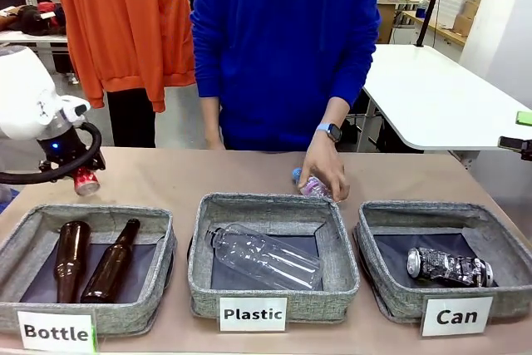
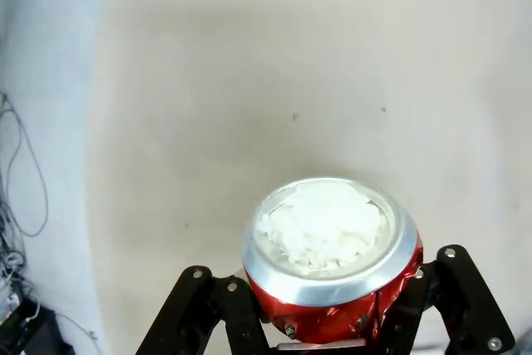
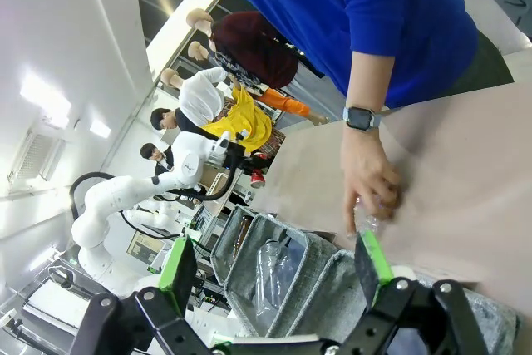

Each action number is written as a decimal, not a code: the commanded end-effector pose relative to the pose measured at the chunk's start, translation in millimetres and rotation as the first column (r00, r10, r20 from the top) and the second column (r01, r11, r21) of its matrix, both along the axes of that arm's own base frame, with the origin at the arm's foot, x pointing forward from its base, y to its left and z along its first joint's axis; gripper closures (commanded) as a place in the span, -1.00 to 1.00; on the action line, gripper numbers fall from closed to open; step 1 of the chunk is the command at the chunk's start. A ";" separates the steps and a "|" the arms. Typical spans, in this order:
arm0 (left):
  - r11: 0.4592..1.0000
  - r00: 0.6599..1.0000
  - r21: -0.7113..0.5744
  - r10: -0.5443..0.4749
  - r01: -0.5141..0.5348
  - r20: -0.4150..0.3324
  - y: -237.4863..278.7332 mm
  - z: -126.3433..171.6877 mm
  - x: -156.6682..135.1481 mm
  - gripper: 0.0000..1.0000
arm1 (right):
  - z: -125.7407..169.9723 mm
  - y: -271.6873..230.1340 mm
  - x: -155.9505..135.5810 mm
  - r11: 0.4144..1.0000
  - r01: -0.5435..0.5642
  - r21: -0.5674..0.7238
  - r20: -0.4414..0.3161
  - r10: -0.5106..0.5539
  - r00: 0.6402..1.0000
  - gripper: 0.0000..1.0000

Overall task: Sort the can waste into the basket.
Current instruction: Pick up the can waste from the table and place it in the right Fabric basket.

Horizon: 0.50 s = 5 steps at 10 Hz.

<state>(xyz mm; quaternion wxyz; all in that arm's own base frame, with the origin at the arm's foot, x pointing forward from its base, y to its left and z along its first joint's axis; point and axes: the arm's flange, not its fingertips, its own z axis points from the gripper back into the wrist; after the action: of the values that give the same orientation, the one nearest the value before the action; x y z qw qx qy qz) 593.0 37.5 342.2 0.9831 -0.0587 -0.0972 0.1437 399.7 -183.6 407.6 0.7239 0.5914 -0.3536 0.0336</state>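
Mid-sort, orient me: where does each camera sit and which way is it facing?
Front: fixed between the arms, facing across the table at the person; left pincer at picture left, shut on the red can.
Left wrist: looks along that pincer's fingers at the gripped can's end, table beyond.
Right wrist: rolled, faces the person's hand; open right pincer at bottom.
Shared: front and right wrist both show the red can.

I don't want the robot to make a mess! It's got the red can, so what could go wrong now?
1. The red can looks dented where the left gripper pinches it, so it might slip out on the way.
2. The Can basket is at the far side, and the person's hand rests on a small bottle in between; the gripper could bump it.
3. The Bottle basket is close by, so an early drop might land there.
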 end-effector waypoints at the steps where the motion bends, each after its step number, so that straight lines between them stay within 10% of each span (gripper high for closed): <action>1: 0.984 0.995 -0.150 -0.093 0.097 0.034 24.1 60.4 -35.7 1.00 | 1.2 -2.7 -1.0 1.000 -0.015 -0.014 0.017 0.015 1.000 -1.00; 3: 0.893 0.944 -0.306 -0.322 0.329 0.076 44.5 123.1 -94.0 1.00 | 1.2 -2.7 -1.0 1.000 -0.015 -0.014 0.017 0.015 1.000 -1.00; 5: 0.726 0.800 -0.355 -0.586 0.589 0.127 64.1 155.8 -175.9 1.00 | 1.2 -2.7 -1.0 1.000 -0.015 -0.014 0.017 0.015 1.000 -1.00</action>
<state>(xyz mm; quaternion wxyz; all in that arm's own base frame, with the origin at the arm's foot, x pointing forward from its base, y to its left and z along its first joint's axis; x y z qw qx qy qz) 453.8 79.0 502.0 0.9543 -0.2695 -0.0908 -0.0921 399.6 -184.0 407.7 0.7238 0.5914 -0.3538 0.0335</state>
